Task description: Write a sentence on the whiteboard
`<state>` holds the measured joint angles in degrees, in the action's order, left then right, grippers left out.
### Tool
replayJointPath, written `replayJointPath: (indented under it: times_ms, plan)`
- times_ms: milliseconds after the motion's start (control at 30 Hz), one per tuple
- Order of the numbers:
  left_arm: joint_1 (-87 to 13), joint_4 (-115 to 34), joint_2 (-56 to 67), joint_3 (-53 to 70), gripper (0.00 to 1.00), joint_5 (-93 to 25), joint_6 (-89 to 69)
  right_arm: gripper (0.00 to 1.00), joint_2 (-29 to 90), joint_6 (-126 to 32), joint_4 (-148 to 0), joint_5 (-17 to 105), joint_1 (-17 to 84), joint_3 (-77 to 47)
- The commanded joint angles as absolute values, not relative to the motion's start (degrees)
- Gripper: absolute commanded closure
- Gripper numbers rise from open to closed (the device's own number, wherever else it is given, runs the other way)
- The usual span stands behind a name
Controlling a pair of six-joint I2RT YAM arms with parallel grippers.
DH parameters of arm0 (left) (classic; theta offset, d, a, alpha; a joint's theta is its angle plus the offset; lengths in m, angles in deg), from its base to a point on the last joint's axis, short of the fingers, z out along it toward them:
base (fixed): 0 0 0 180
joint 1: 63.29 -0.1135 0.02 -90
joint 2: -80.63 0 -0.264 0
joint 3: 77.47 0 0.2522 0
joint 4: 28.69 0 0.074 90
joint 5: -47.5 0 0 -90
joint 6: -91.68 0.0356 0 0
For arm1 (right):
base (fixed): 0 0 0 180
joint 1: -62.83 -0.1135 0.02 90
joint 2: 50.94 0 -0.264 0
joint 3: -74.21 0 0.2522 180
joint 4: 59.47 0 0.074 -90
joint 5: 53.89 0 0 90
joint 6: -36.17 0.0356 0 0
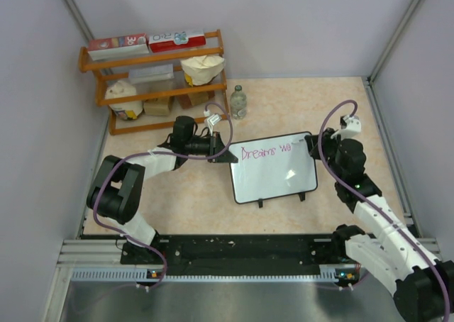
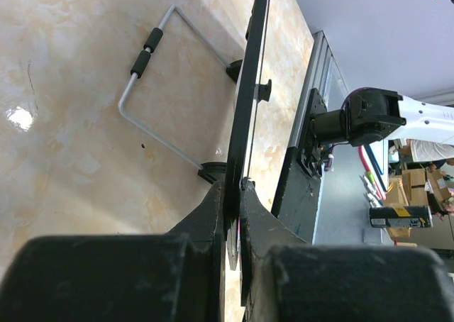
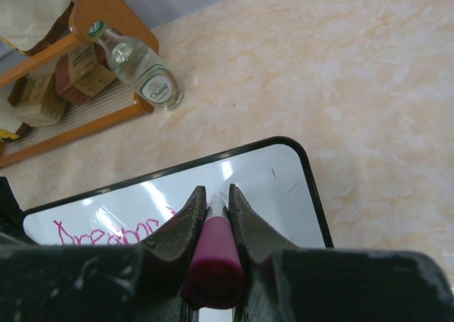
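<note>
The whiteboard (image 1: 277, 169) stands tilted on small black feet in the middle of the table. Pink writing (image 1: 266, 152) on its top line reads "Dreams wo". My left gripper (image 1: 225, 154) is shut on the board's left edge; in the left wrist view the black frame (image 2: 248, 95) runs edge-on between the jaws. My right gripper (image 1: 312, 143) is at the board's top right corner, shut on a pink marker (image 3: 213, 254) whose tip points at the white surface (image 3: 284, 194). Part of the writing (image 3: 106, 233) shows in the right wrist view.
A wooden rack (image 1: 159, 81) with boxes, bags and containers stands at the back left. A small clear bottle (image 1: 238, 102) stands beside it, also in the right wrist view (image 3: 145, 74). The board's wire stand (image 2: 152, 88) rests on the table behind it.
</note>
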<state>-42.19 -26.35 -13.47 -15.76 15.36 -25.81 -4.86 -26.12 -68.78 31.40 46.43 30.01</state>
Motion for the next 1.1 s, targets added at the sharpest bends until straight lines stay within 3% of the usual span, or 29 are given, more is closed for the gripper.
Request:
replayJointPath:
  times_ms: [0, 1067]
  plan:
    - [-42.0, -27.8, -12.1, -14.7, 1.0, 10.7, -22.5, 1.0, -3.9, -26.0, -68.0, 31.2, 47.4, 30.1]
    - [-42.0, -27.7, -11.7, -14.8, 1.0, 10.6, -22.7, 1.0, -7.7, -26.6, -71.6, 32.4, 47.4, 33.4]
